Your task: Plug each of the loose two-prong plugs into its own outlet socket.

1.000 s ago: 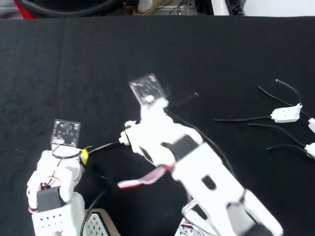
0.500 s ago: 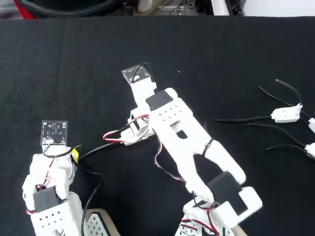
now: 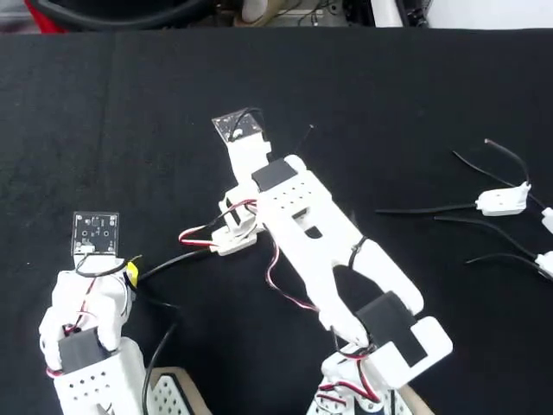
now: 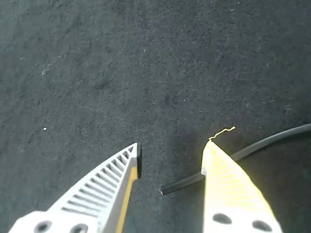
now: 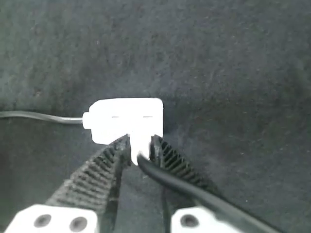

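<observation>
Pretty sure this is a robotics lab or a maker's bench, not anybody's home. The table [image 3: 415, 86] is draped in black cloth, the two white arms [image 3: 320, 233] look 3D-printed, with red and white servo wires [image 3: 192, 233] hanging out bare and a naked circuit board [image 3: 95, 233] up on the wrist. Loose plugs [image 3: 501, 201] on bits of black wire lie around, and behind the far edge there's a jumble of cables [image 3: 302, 10] and something red [image 3: 39, 13]
</observation>
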Tool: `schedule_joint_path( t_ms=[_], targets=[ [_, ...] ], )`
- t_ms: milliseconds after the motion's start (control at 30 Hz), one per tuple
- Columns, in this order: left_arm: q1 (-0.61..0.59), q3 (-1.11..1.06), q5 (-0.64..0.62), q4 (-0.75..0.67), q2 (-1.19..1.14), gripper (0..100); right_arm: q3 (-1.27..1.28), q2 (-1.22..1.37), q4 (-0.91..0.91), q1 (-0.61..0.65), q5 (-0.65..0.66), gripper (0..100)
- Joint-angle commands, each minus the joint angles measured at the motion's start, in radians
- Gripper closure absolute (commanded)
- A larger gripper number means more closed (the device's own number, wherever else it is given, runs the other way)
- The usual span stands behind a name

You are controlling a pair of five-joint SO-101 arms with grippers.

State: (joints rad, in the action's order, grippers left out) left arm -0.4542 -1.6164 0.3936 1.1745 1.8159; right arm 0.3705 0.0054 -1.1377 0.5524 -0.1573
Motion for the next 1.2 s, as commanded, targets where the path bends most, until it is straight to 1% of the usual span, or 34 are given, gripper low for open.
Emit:
schedule_joint_path(
  t_ms=[0,167,367,533,700,1000,1167],
  targets=[
    [-0.012,0.005,0.008,-0.021,0.008,79,-0.05,0.002,0.026,-0.048,-0.009,98.7],
    [-0.013,0.005,0.008,-0.021,0.008,79,-0.047,0.004,0.035,-0.071,-0.011,98.7],
    [-0.013,0.005,0.008,-0.021,0.008,79,0.013,0.002,0.129,-0.057,-0.031,98.7],
    [-0.013,0.005,0.008,-0.021,0.008,79,0.005,-0.002,0.112,-0.041,-0.044,98.7],
    [-0.013,0.005,0.008,-0.021,0.008,79,-0.022,-0.007,0.043,-0.043,-0.046,98.7],
    [-0.013,0.005,0.008,-0.021,0.008,79,-0.01,-0.012,0.037,-0.018,-0.048,98.7],
    [-0.013,0.005,0.008,-0.021,0.008,79,-0.001,-0.071,0.037,-0.021,-0.048,98.7]
  ],
)
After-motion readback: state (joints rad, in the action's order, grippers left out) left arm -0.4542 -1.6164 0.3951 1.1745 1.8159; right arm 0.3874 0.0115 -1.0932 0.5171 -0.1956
